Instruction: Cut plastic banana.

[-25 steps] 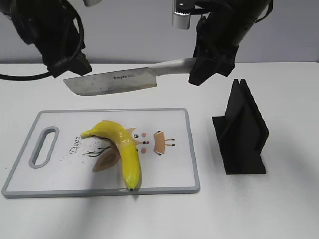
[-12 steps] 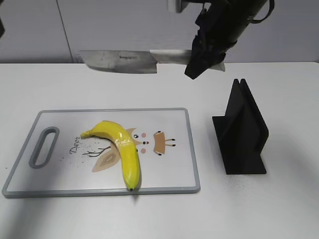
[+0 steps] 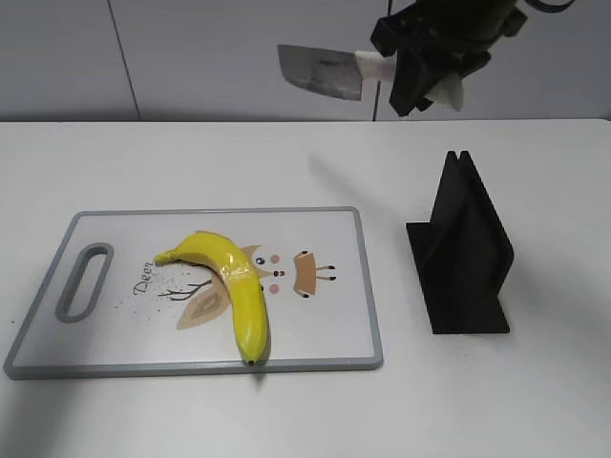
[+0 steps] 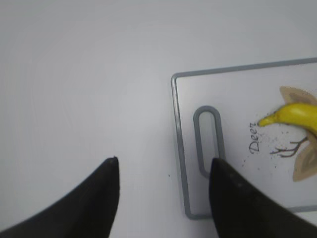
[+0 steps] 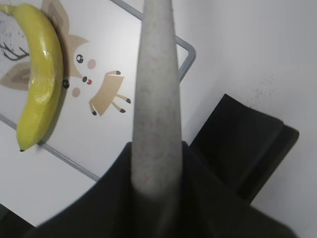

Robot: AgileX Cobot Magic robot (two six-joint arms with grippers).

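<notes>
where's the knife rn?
Exterior view: knife is held high at top right by the right gripper, above the table, behind the cutting board.

One banana (image 3: 232, 287) lying on one cutting board (image 3: 334, 334); one knife (image 3: 325, 72) hanging aloft; one black stand (image 3: 465, 251) standing; two grippers showing.

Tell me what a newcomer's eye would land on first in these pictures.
First, the knife, held high in the air by the right gripper near the top of the exterior view, blade pointing left. Next, the bright yellow banana, lying whole on the white cutting board with its cartoon deer print. To the board's right stands a black knife stand, empty, while the left gripper's fingers hang open over bare table beside the board's handle end.
</notes>
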